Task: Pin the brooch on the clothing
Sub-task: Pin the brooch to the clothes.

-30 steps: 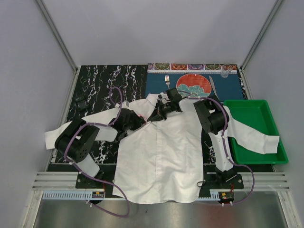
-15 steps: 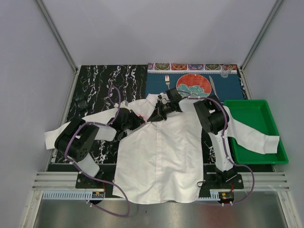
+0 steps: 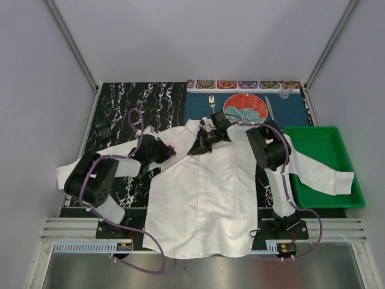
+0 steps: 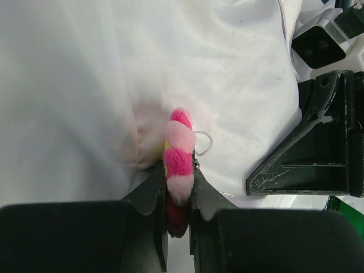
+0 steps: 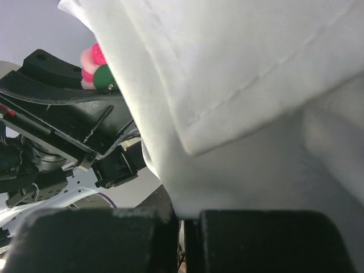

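Observation:
The white shirt (image 3: 201, 186) lies spread on the table, collar towards the back. My left gripper (image 4: 181, 182) is shut on the pink-and-red flower brooch (image 4: 179, 153), held edge-on against the shirt fabric (image 4: 74, 85); its thin wire pin loop sticks out to the right. In the top view the left gripper (image 3: 169, 150) sits at the shirt's left shoulder near the collar. My right gripper (image 3: 195, 149) is shut on the shirt's upper front (image 5: 239, 85) and holds the fabric up. The brooch also shows in the right wrist view (image 5: 94, 65), behind the left gripper's black body.
A round red-and-teal plate (image 3: 245, 109) with a fork (image 3: 212, 102) and a knife (image 3: 269, 108) lies on a blue mat at the back. A green tray (image 3: 328, 165) stands at the right, with the shirt's right sleeve draped into it. Black marbled mat (image 3: 120, 108) at the left.
My left gripper with the brooch has drawn back to the left, away from the right gripper. The right gripper still holds the shirt's upper front in the same place.

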Controlling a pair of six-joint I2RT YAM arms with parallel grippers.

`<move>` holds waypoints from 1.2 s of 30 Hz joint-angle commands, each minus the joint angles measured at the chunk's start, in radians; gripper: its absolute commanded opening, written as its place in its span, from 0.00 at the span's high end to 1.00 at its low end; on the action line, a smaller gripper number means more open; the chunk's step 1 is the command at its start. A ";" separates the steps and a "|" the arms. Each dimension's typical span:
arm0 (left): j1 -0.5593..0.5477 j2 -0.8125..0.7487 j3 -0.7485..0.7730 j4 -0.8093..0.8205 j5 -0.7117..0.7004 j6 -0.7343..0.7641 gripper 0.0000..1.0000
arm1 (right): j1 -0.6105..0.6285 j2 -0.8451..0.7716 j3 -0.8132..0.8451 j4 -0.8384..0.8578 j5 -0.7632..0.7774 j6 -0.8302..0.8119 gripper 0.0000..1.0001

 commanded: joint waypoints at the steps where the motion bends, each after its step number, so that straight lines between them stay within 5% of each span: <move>1: 0.001 -0.041 0.004 0.027 0.026 0.034 1.00 | -0.003 -0.081 0.011 -0.008 0.009 -0.044 1.00; 22: -0.060 -0.073 0.106 0.010 0.017 0.276 1.00 | 0.014 -0.114 0.041 -0.018 0.049 -0.142 1.00; 36: -0.102 -0.070 0.095 -0.001 -0.051 0.258 1.00 | 0.024 -0.121 0.027 -0.012 0.043 -0.131 1.00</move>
